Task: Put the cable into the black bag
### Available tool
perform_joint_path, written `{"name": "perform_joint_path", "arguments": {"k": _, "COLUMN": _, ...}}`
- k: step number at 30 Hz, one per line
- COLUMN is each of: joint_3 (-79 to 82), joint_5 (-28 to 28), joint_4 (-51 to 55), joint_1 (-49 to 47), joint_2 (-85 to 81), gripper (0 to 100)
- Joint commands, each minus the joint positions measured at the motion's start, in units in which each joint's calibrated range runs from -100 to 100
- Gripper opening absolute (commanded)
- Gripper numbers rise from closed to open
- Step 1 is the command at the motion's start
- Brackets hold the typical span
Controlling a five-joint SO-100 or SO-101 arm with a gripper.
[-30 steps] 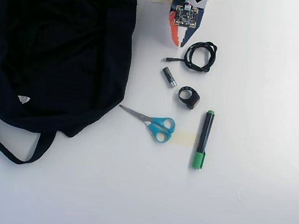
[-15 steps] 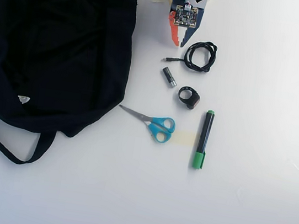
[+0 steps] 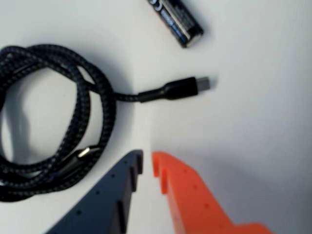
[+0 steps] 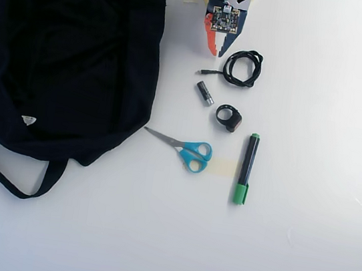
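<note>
The cable (image 3: pixel 92 97) is a black braided coil lying on the white table. Its straight end with a metal plug (image 3: pixel 187 87) points right in the wrist view. In the overhead view the cable (image 4: pixel 243 68) lies at top centre, right of the black bag (image 4: pixel 71 53), which lies flat at the left. My gripper (image 3: pixel 147 162) has one blue and one orange jaw. The jaws stand nearly together with only a thin slit, holding nothing. The tips hover just short of the cable's straight end, beside the coil. In the overhead view the gripper (image 4: pixel 218 52) is just left of the coil.
A battery (image 4: pixel 204 92) lies below the cable; it also shows in the wrist view (image 3: pixel 178 22). A small black ring-shaped object (image 4: pixel 229 117), blue-handled scissors (image 4: pixel 189 151) and a green-capped marker (image 4: pixel 246 168) lie further down the table.
</note>
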Motion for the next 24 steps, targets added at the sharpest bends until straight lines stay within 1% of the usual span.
{"name": "perform_joint_path", "arguments": {"k": 1, "joint_3": 1.3, "joint_5": 0.1, "joint_4": 2.2, "joint_1": -0.3, "joint_2": -0.9, "gripper": 2}}
{"name": "perform_joint_path", "arguments": {"k": 24, "joint_3": 1.0, "joint_5": -0.2, "joint_4": 2.2, "joint_1": -0.3, "joint_2": -0.8, "gripper": 3}}
